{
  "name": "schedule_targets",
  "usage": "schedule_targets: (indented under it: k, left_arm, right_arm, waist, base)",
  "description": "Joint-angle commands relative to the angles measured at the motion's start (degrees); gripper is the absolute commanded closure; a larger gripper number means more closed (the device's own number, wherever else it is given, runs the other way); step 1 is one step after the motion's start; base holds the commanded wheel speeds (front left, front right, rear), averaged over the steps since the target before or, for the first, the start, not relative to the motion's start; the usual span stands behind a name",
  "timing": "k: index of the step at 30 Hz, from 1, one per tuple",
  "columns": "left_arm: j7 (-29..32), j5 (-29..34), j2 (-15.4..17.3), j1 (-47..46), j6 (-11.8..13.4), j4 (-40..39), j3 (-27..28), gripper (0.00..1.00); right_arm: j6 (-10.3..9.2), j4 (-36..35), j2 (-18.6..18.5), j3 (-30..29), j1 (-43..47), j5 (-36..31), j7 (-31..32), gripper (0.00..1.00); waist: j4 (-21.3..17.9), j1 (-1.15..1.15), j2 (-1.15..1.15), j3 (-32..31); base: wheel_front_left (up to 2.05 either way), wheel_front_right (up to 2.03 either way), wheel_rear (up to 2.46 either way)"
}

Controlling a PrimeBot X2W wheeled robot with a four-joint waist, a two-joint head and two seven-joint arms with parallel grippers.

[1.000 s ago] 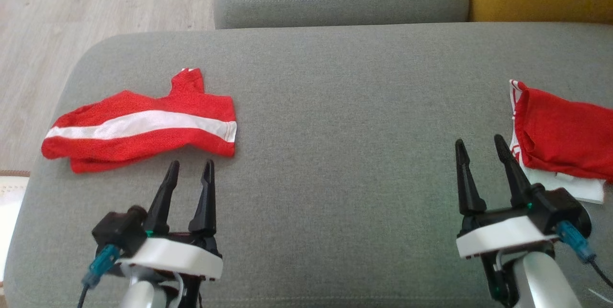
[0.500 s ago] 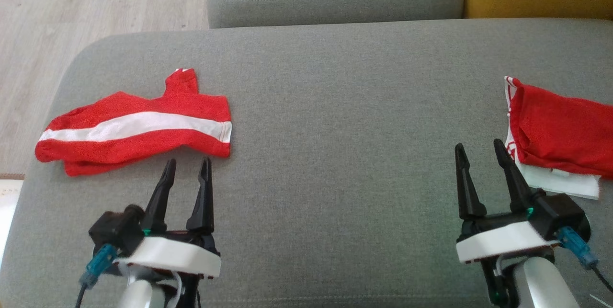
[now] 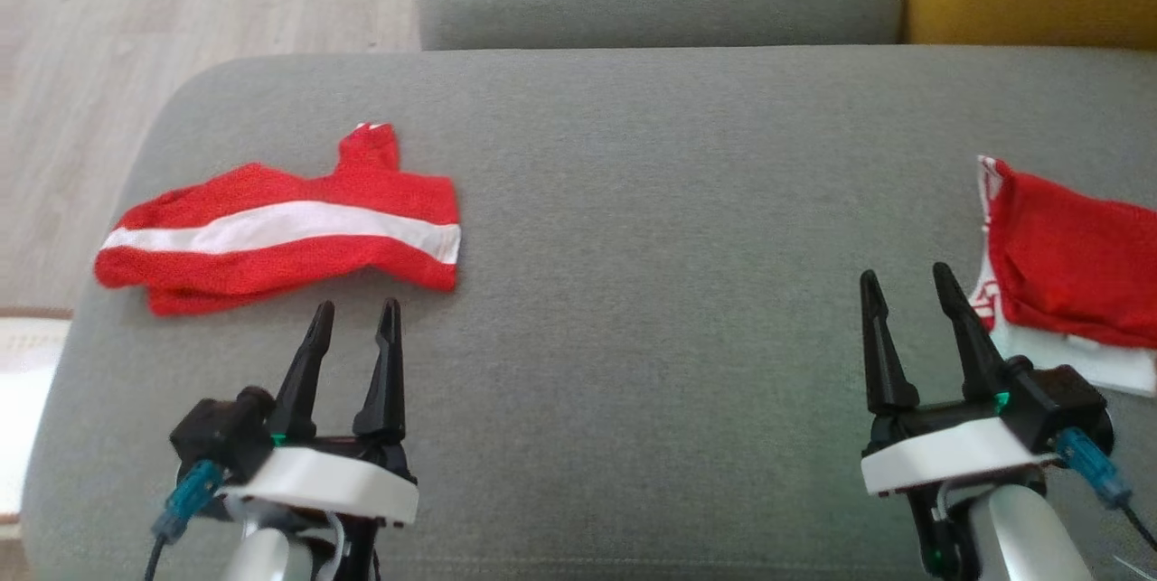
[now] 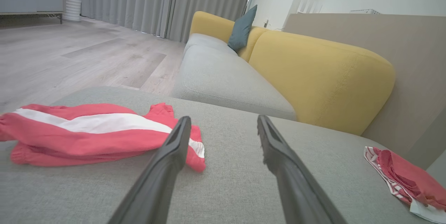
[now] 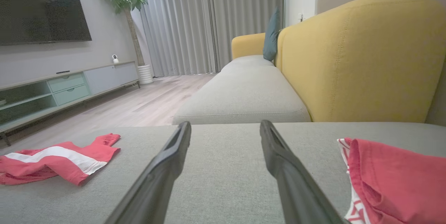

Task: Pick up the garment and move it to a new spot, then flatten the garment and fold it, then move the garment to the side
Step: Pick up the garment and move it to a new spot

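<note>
Only the camera is being shifted; left claw (image 3: 358, 304) and right claw (image 3: 906, 271) are being held released, and the striped garment (image 3: 271, 229) just ahead, likely limp and light, is best pinched at its near hem.

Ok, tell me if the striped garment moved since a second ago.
No: the striped garment keeps its place by the left edge of the cushion; the camera shifted.

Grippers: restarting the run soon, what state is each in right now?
Left gripper: open, empty, near the red white-striped garment.
Right gripper: open, empty.
</note>
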Motion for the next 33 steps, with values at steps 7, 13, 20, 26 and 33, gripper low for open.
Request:
schedule_targets:
  k: [7,13,20,26,33]
  left_arm:
    - [-0.3,-0.2,0.2,-2.4,0.2,-2.1,2.0,0.0]
    - [-0.3,-0.3,0.2,-2.5,0.1,-2.4,2.8,0.0]
    - [-0.3,0.3,0.2,-1.5,-0.1,-2.4,4.2,0.0]
    - [-0.3,0.8,0.2,-1.0,-0.3,-2.3,4.9,0.0]
    - [-0.3,0.8,0.2,-0.6,-0.2,-2.6,6.0,0.0]
  right_arm:
    - [0.37,-1.6,-0.1,2.6,-0.9,0.6,-0.7,0.0]
    - [0.37,-1.5,-0.1,3.8,-0.5,0.6,-0.7,0.0]
    - [0.37,-1.0,-0.1,4.7,-0.3,1.7,-0.7,0.0]
    - [0.37,-0.5,-0.1,5.8,-0.1,2.3,-0.7,0.0]
    - [0.37,-0.4,-0.1,6.5,-0.2,2.5,-0.7,0.0]
  waist:
    - [6.9,0.0,0.0,-0.1]
    - [13.2,0.0,0.0,-0.3]
    - [19.0,0.0,0.0,-0.8]
    - [21.6,0.0,0.0,-1.4]
    - [22.0,0.0,0.0,-1.4]
  base:
    - [0.0,0.0,0.0]
    - [0.0,0.0,0.0]
    - [0.0,0.0,0.0]
    - [0.0,0.0,0.0]
    - [0.0,0.0,0.0]
